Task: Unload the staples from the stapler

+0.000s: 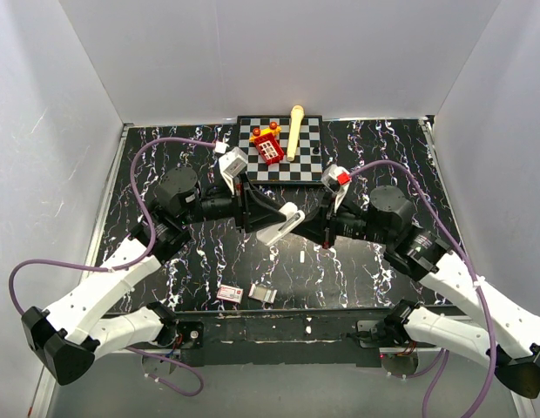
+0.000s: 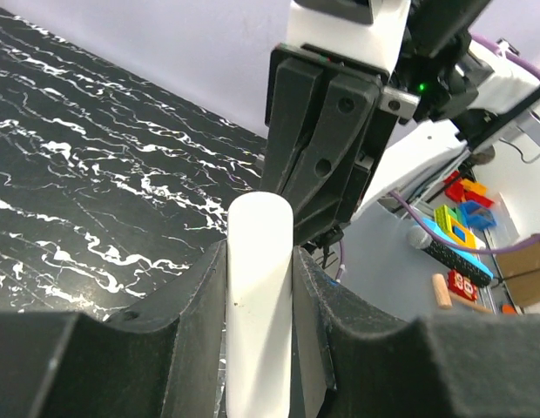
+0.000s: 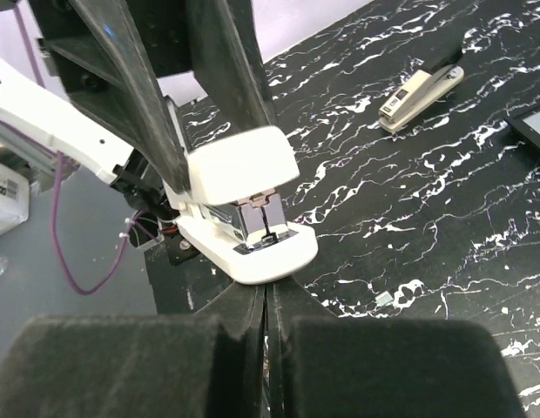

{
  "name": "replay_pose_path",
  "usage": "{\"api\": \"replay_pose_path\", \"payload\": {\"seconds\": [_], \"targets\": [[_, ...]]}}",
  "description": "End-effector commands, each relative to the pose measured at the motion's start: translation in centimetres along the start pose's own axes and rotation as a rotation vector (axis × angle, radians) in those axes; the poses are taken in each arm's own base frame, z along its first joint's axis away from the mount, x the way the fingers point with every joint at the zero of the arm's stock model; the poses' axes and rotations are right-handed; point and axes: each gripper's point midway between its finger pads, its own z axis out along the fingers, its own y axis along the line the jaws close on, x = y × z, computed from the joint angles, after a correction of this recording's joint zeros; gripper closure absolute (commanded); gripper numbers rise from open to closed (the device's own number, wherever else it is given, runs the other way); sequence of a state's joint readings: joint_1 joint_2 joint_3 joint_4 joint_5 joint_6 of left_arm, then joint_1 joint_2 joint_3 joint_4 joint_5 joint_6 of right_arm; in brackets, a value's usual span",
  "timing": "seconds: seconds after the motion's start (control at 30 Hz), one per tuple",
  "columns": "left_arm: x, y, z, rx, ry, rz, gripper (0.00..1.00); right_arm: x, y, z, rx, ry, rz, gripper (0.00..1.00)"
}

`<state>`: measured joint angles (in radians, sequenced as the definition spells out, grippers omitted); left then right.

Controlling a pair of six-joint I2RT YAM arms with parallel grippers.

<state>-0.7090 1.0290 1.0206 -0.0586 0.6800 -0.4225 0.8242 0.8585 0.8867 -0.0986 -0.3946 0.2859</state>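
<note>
While raised over the worktop's (image 1: 383,174) middle, white stapler (image 3: 244,209): clamped in the left tool (image 1: 266,214), lid lifted, magazine showing. Right tool (image 3: 266,313): clenched on nothing, tips just under the stapler's nose. Thin white strip (image 1: 302,259): flat on the worktop beneath. Small grey box: lying by the near edge, beside a red-and-white box (image 1: 230,293).

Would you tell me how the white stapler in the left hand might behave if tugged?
The white stapler looks like rigid plastic, so it should not flex. Its glossy, rounded shell may slip or pivot in the left hand.
</note>
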Motion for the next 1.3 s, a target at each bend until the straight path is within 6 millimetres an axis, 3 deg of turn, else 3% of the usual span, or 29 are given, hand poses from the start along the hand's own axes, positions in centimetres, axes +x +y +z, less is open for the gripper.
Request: {"api": "replay_pose_path", "payload": {"seconds": [0.0,0.3,0.5,1.1,1.27], "targets": [[3.1,-1.4,0.3,0.131,0.118,-0.005,1.00,-6.3,4.5,-0.7,-0.181,-0.115,-0.154,0.99],[5.9,-2.4,1.6,0.247,0.224,-0.003,1.00,-9.0,7.2,1.2,-0.367,-0.052,-0.208,0.99],[6.1,-2.3,2.1,0.236,0.226,0.025,1.00,-8.8,7.0,1.8,-0.370,-0.020,-0.228,0.99],[2.9,-0.3,0.7,0.004,0.115,0.140,1.00,-4.2,1.0,-3.0,0.034,-0.014,-0.242,0.99],[1.4,2.0,-0.1,-0.185,0.079,0.154,1.00,-3.4,-1.9,-3.7,0.199,-0.008,-0.217,0.99]]}}
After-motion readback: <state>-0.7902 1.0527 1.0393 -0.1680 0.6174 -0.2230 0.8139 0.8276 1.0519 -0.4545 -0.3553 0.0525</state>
